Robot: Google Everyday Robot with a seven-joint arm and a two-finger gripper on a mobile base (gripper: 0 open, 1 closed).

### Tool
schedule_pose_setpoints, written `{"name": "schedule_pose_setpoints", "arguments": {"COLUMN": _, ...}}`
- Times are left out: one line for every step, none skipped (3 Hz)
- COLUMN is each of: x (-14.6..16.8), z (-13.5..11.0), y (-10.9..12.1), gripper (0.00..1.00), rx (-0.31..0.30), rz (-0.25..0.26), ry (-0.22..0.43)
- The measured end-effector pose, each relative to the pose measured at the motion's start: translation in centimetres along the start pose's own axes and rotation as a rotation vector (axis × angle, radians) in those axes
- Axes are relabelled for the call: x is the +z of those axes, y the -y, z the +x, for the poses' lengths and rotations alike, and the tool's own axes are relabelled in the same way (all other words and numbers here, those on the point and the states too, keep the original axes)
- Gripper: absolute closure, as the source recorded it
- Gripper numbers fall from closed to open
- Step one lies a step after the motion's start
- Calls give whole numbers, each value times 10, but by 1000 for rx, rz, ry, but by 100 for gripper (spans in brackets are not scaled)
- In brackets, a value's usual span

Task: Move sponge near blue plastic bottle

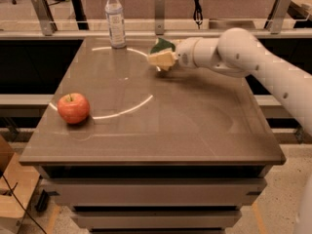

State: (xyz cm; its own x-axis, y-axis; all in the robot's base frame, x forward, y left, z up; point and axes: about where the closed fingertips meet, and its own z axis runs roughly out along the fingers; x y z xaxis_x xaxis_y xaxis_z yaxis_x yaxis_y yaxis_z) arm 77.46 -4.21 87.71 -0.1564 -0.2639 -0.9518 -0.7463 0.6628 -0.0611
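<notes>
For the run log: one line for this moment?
gripper: over table back, shut on sponge; sponge: right of blue plastic bottle, apart; apple: front left

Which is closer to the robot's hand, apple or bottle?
The bottle, upright at the far edge, left of the hand gripping the sponge; the apple sits front-left.

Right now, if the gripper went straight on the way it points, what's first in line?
Likely nothing: the gripper, holding the sponge, points left across the table, seemingly passing in front of the blue plastic bottle. Depth is unclear, so a graze is possible.
</notes>
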Motion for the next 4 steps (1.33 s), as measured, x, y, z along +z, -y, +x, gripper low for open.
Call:
{"name": "schedule_pose_setpoints", "arguments": {"x": 45, "z": -11, "y": -6, "gripper": 81, "rx": 10, "rz": 23, "ry": 7}}
{"name": "schedule_pose_setpoints", "arguments": {"x": 84, "z": -23, "y": -18, "gripper": 59, "rx": -13, "rz": 22, "ry": -2}}
{"name": "schedule_pose_setpoints", "arguments": {"x": 120, "z": -30, "y": -25, "gripper": 35, "rx": -25, "rz": 24, "ry": -13}}
{"name": "schedule_pose_setpoints", "arguments": {"x": 139, "z": -32, "y": -18, "gripper": 12, "rx": -27, "rz": 60, "ry": -30}}
